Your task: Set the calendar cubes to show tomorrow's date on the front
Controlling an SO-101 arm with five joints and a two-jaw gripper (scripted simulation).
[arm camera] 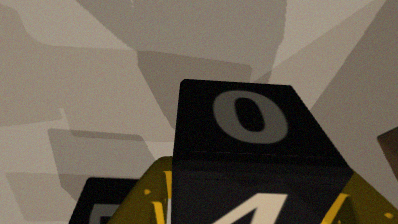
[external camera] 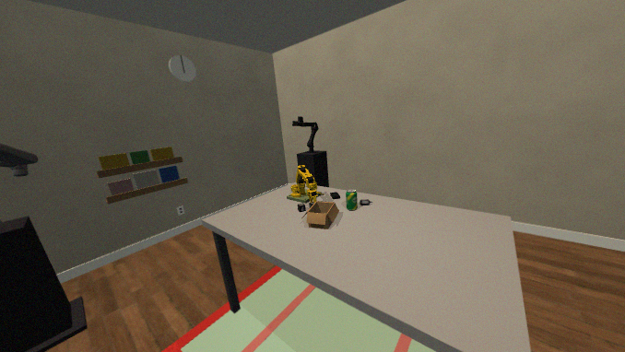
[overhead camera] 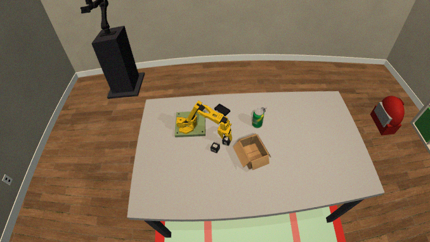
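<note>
two black cubes: one (overhead camera: 226, 140) clamped in the claw (overhead camera: 226, 138), its 0 and 4 faces showing at the wrist, just left of the box (overhead camera: 252, 151); the other (overhead camera: 215, 147) sits apart on the worktop (overhead camera: 285, 177). one green can (overhead camera: 258, 118).

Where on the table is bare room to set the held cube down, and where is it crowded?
Bare grey table stretches from the open cardboard box to the far edges. It is crowded between the green base plate, the loose black number cube, the gripper shut on its black cube, and the green can.
</note>
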